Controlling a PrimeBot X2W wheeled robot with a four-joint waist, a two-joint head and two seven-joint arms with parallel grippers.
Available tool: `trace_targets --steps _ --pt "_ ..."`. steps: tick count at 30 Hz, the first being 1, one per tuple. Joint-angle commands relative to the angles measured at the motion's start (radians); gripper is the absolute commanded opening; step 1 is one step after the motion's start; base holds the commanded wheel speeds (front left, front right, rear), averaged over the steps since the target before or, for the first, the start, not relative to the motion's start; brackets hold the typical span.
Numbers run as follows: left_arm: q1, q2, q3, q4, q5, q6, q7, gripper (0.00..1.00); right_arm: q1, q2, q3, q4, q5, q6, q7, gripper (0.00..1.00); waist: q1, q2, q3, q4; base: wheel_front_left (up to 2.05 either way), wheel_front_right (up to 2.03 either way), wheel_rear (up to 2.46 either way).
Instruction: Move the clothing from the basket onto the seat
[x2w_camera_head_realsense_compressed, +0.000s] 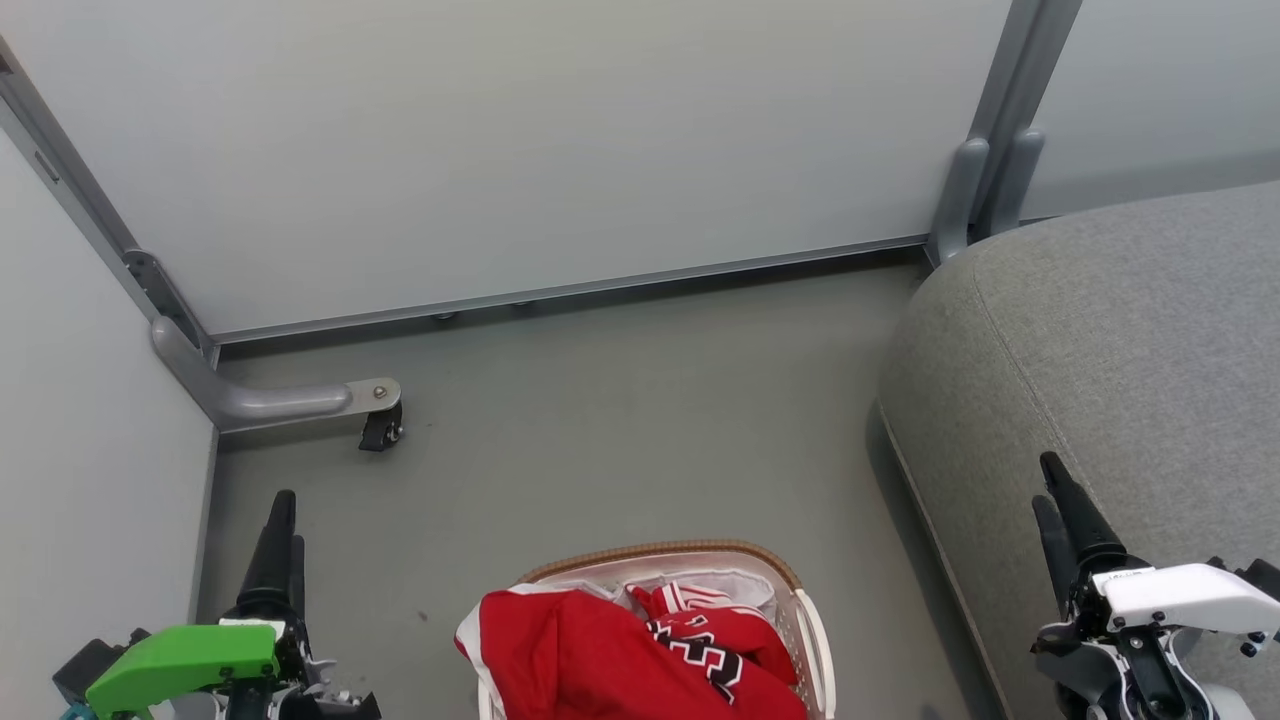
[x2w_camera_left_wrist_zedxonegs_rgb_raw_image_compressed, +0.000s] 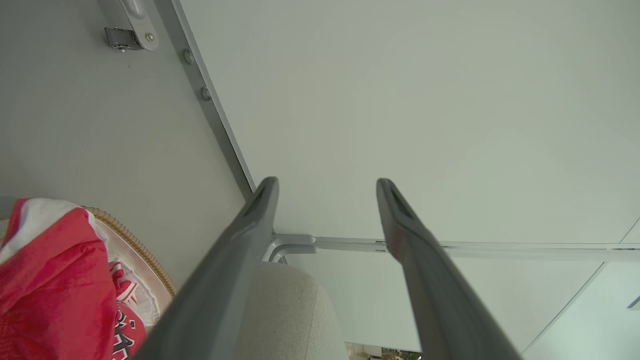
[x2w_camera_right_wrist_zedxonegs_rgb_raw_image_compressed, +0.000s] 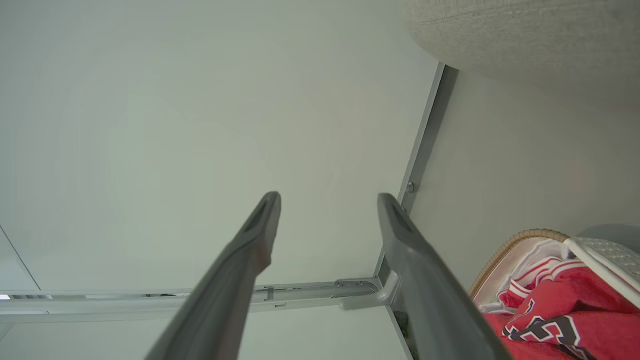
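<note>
The left gripper (x2w_camera_left_wrist_zedxonegs_rgb_raw_image_compressed: 327, 182) stands wide open: in its wrist view the two dark fingers are well apart, with bare wall panel between them and nothing held. The right gripper (x2w_camera_right_wrist_zedxonegs_rgb_raw_image_compressed: 328, 196) is just as wide, and its gap is empty too. In the head view both point upward from the bottom corners. The left one sits above a green cover (x2w_camera_head_realsense_compressed: 180, 660) that the lower edge cuts off, and the right one above a white housing (x2w_camera_head_realsense_compressed: 1180, 595) that runs out of the picture.

Between the two arms, low in the head view, stands the basket (x2w_camera_head_realsense_compressed: 690, 548). Only its far brown rim and part of its right wall are visible, and the near half is cut off. The clothing (x2w_camera_head_realsense_compressed: 580, 655) lies heaped inside, red cloth spilling over the left rim with a white edge. Black-and-white lettering (x2w_camera_head_realsense_compressed: 705, 645) shows on a fold, too crumpled to read. Where one garment ends and the other begins cannot be made out. A strip of white liner (x2w_camera_head_realsense_compressed: 740, 585) shows behind the heap.

The seat (x2w_camera_head_realsense_compressed: 1120, 340) is to the right of the basket and apart from it. Its rounded corner is visible and the rest runs off the right edge. Nothing red lies on the visible part. Grey floor (x2w_camera_head_realsense_compressed: 620, 420) runs back to the wall panel (x2w_camera_head_realsense_compressed: 550, 150), where a small black caster (x2w_camera_head_realsense_compressed: 380, 430) sits at the left.
</note>
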Motion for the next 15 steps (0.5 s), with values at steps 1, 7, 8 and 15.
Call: trace_targets --steps 1,7,8,15 --pt "-0.030 0.011 -0.004 -0.009 0.052 -0.001 -0.012 1.00 -0.027 -0.018 0.005 -0.017 -0.041 0.000 -0.013 1.00 0.0000 0.0000 0.001 0.000 0.00 0.00 0.00" --pt "-0.037 0.007 -0.005 0.001 0.192 -0.001 -0.039 1.00 -0.039 -0.026 0.011 -0.024 -0.165 0.000 -0.040 1.00 0.0000 0.0000 0.003 0.000 0.00 0.00 0.00" --pt "-0.039 0.007 -0.006 0.001 0.214 -0.001 -0.043 1.00 -0.040 -0.027 0.012 -0.025 -0.185 0.000 -0.044 1.00 0.0000 0.0000 0.003 0.000 0.00 0.00 0.00" --pt "-0.044 0.008 -0.024 -0.008 0.390 -0.002 -0.072 1.00 -0.049 -0.035 0.040 -0.032 -0.329 0.000 -0.073 1.00 0.0000 0.0000 0.006 0.000 0.00 0.00 0.00"
